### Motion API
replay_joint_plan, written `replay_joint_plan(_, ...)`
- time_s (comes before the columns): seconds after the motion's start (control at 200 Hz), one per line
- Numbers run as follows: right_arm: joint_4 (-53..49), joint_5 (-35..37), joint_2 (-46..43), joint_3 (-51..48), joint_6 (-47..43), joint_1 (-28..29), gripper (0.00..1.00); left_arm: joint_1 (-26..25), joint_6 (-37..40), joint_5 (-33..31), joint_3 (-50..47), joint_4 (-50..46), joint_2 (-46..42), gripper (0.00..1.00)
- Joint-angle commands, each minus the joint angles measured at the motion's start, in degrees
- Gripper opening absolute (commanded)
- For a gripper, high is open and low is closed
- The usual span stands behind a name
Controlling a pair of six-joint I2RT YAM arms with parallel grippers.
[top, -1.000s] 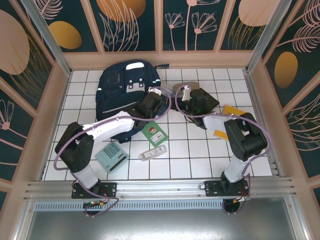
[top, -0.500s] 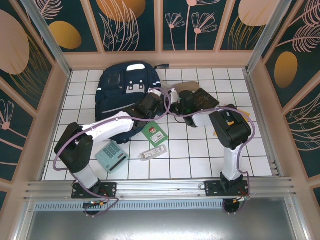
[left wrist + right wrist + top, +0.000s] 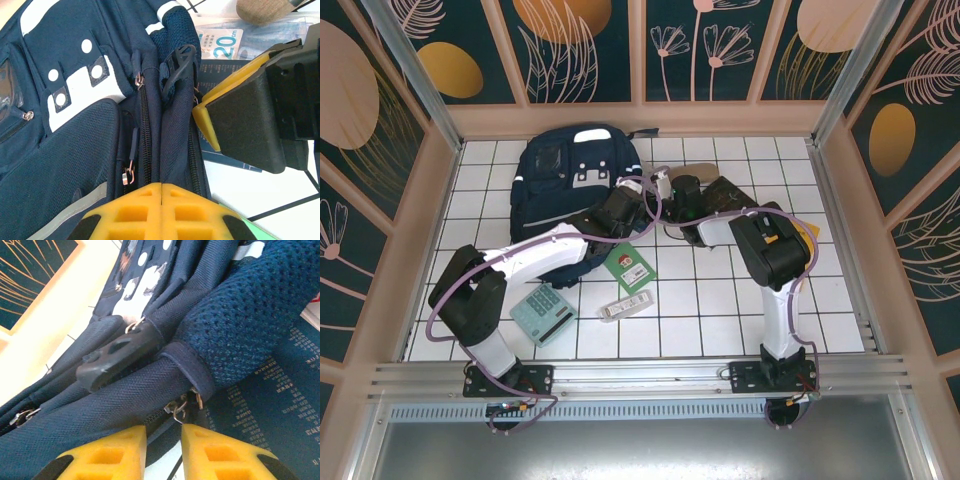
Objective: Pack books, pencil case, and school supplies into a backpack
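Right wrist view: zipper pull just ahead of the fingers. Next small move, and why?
Probably ease the right gripper slightly forward and close on the zipper pull: its metal rings hang just past the fingertips, in line with their narrow gap, and the backpack looks zipped shut there.

Bright even light, faint soft shadows, overhead view sharp, backpack (image 3: 75, 165) weave crisp, nearest edges soft

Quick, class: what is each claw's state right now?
Left claw: closed against the navy-blue fabric backpack; grip unclear.
Right claw: narrowly open, by a metal zipper pull.
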Motion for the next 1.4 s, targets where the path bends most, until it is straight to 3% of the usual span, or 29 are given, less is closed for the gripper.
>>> replay_joint_plan(0.0, -0.27, 1.47, 1.47, 0.85, -1.50, -0.29, 0.27, 0.06, -0.22, -0.99, 2.19, 0.93, -3.23, 0.00)
replay_joint_plan(0.265, -2.29, 5.53, 2.66, 1.76, -2.29, -1.30, 0.29, 0.07, -0.20, -0.78, 2.43, 0.76, -3.58, 0.00)
replay_joint_plan(0.841, 11.83, -3.75, -4.39, -8.25, 2.46, -1.85, 0.33, 0.15, 0.01, -0.66, 3.86, -0.01, -2.90, 0.00)
replay_joint_plan(1.391, 7.37, -6.28, 2.49, -0.13, 0.49, -1.89, 0.33, 0.16, -0.26, 0.01, 3.51, 0.23, -3.61, 0.00)
